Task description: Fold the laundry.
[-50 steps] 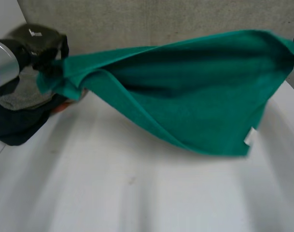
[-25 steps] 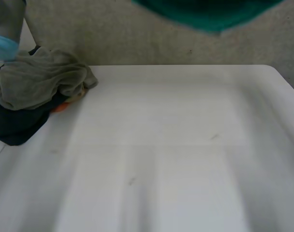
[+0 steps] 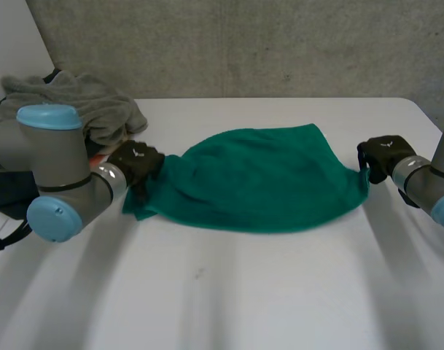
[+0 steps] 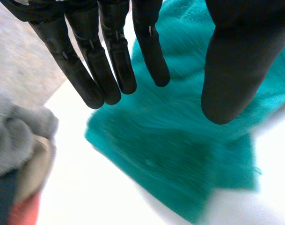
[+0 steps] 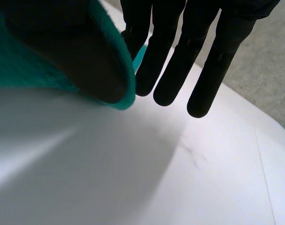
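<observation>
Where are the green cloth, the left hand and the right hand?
green cloth (image 3: 265, 179): head view, middle of its upper surface.
left hand (image 3: 136, 162): head view, back of the hand, at the cloth's one end.
right hand (image 3: 384, 154): head view, back of the hand, at the cloth's other end.

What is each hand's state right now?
Left hand: open, straight fingers over the end of the green cloth.
Right hand: shut on the green cloth, a corner pinched against its thumb.

Bright, even overhead light falls on the white bench (image 3: 280, 306), streaked with pale and grey bands. The green cloth (image 3: 265, 186) throws a soft shadow along its near edge.
</observation>
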{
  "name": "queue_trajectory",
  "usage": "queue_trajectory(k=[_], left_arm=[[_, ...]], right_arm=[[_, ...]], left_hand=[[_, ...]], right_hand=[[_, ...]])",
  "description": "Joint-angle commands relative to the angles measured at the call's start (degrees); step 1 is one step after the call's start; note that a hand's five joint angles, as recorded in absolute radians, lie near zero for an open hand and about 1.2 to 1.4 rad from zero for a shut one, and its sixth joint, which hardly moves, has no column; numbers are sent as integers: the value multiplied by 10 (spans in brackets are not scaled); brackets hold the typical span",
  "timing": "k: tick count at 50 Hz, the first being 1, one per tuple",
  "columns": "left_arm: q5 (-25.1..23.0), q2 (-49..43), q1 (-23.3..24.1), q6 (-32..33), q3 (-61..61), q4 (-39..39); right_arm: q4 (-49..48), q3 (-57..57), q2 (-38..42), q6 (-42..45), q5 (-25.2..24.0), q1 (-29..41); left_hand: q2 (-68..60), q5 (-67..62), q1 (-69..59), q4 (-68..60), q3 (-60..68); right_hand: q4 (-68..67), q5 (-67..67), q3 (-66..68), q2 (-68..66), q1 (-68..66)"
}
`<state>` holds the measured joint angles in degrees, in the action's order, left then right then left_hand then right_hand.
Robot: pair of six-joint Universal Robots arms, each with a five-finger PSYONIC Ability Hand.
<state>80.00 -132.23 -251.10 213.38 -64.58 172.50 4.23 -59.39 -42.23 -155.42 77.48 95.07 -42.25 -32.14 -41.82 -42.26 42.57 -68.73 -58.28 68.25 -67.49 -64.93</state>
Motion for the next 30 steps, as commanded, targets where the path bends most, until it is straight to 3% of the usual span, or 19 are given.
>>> queue_trajectory(k=[1,7,17,22,30], left_arm=[[-5,46,-11,-5,-16,-26],[-13,70,-41,-16,-43,-4],[-49,34,-76,13,-69,6],[-103,25,-74,-4,-63,22],[-100,15,-35,-38,-51,27]], right_arm=[[5,-5,-24,-1,3,-4],[-1,-27,-44,-9,0,-6],[-4,-32,-46,-8,0,-8],[-4,-34,-45,-3,0,-2],[-4,-38,-44,-1,0,0]], left_hand=[[-1,-2,-5,-1,-2],[85,84,80,85,-88],[95,94,91,95,-98],[95,94,91,95,-98],[93,92,89,93,-96]], right_hand=[[-113,-117,117,-125,-151],[-113,-117,117,-125,-151],[-113,-117,117,-125,-151],[-113,-117,117,-125,-151],[-113,-117,117,-125,-151]])
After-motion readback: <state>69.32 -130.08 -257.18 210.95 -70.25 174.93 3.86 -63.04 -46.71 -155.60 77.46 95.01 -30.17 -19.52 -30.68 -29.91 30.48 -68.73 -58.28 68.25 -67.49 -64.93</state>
